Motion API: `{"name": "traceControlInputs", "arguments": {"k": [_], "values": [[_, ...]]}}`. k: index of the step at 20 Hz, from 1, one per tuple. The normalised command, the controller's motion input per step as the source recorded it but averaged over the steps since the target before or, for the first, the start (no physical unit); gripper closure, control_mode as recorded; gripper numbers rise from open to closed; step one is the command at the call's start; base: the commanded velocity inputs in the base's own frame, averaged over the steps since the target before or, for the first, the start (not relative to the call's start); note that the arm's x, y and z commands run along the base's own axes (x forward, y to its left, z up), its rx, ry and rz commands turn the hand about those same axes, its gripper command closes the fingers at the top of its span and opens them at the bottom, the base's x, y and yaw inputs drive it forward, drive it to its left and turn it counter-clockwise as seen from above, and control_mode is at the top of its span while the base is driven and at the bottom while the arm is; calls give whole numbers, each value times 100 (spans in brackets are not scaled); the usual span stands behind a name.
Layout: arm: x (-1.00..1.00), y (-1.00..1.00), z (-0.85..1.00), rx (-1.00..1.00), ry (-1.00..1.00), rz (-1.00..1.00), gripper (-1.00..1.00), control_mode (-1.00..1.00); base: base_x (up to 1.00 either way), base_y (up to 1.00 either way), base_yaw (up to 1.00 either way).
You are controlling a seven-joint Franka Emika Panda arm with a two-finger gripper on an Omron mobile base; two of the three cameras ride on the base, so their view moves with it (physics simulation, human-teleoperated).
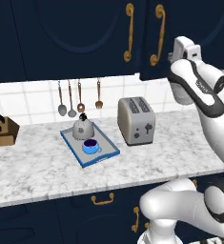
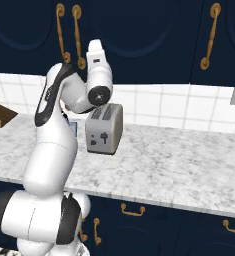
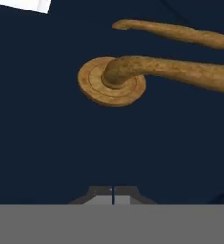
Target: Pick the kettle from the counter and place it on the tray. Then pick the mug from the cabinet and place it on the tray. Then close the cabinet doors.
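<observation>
The kettle stands upright on the tray, at its far end; the mug sits just in front of it on the same tray, handle turned towards the toaster; the tray lies at an angle on the bench, its blue rim well back from the bench's pale front edge and a short gap from the toaster on its right; bare marble runs wide to the left as far as the knife block and to the right past the toaster. Utensils hang on the tiled wall behind the tray, above the kettle. The cabinet doors stand side by side, their two brass handles close together at the meeting edge; the right door's lower edge looks slightly proud of the left one in the left base view, though whether it is fully home I cannot tell. The arm reaches up to the right door, near the foot of its handle. In the hand view the jaws are pressed together with nothing between them, facing the navy panel just below the round brass rosette of the nearer handle; whether the tips touch the panel I cannot tell.
</observation>
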Motion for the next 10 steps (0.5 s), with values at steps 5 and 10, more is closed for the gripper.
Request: {"name": "traceControlInputs", "arguments": {"k": [5, 10], "values": [[82, 39, -7, 0, 11, -9, 100, -100, 0, 0, 0], [82, 11, -1, 0, 7, -7, 100, -100, 0, 0, 0]]}}
